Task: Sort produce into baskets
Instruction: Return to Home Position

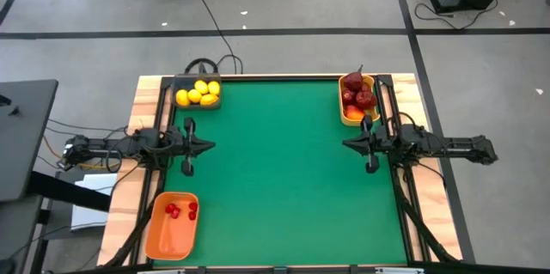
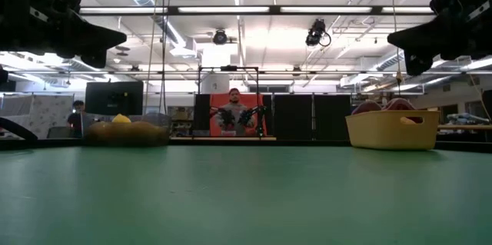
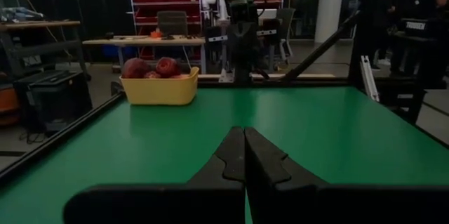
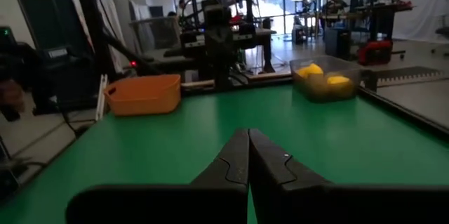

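Sitting in the dark grey basket (image 1: 189, 79) at the far left corner of the counter (image 1: 284, 188), the yellow lemons (image 1: 198, 94) show plainly from above. The low view blurs them to a yellow hump over a dim rim. The dark red fruits (image 1: 358, 95) fill the yellow basket (image 1: 341, 106) at the far right edge; from counter height only their tops clear its wall. The small red pieces (image 1: 174, 211) lie in the orange basket (image 1: 168, 240) at the near left corner and are seen only from above. The right wrist view shows that basket's wall but hides its contents, and the low view misses it altogether. Both arms reach inward at mid-counter, well apart. Left claw (image 3: 245, 131) and right claw (image 4: 248, 133) are each closed, fingers pressed together, holding nothing.
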Robot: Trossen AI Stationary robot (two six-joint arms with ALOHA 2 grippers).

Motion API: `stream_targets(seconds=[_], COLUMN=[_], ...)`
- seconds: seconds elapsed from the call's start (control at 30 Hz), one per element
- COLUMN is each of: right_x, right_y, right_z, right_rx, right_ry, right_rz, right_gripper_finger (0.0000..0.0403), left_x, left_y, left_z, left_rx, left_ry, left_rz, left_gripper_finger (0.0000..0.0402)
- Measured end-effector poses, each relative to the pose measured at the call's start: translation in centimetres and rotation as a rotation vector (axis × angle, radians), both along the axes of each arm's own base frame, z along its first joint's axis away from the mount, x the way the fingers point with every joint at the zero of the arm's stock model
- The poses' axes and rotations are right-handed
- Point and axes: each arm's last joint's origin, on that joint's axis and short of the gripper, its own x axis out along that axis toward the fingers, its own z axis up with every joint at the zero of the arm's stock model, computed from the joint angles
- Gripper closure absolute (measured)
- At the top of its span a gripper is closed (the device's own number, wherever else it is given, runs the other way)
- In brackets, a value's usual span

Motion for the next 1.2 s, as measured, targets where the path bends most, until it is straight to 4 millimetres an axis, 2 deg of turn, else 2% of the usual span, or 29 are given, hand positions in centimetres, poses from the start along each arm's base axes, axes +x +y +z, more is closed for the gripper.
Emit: stream_targets(seconds=[0.47, 0.77, 1.2], right_x=[0.0, 0.0, 0.0], right_y=[-0.1, -0.1, -0.1], right_z=[0.0, 0.0, 0.0], right_rx=[-0.021, 0.085, 0.092], right_ry=[0.007, 0.001, 0.0], right_rz=[0.0, 0.001, 0.001], right_gripper_finger=[0.0388, 0.0374, 0.0373], left_x=[0.2, 0.3, 0.3], left_y=[-0.1, -0.1, -0.1], left_z=[-0.4, -0.5, 0.7], left_rx=[-0.001, -0.039, -0.044], left_ry=[0.051, 0.064, -0.066], left_rz=[-0.032, -0.032, -0.033], left_gripper_finger=[0.0395, 0.0394, 0.0394])
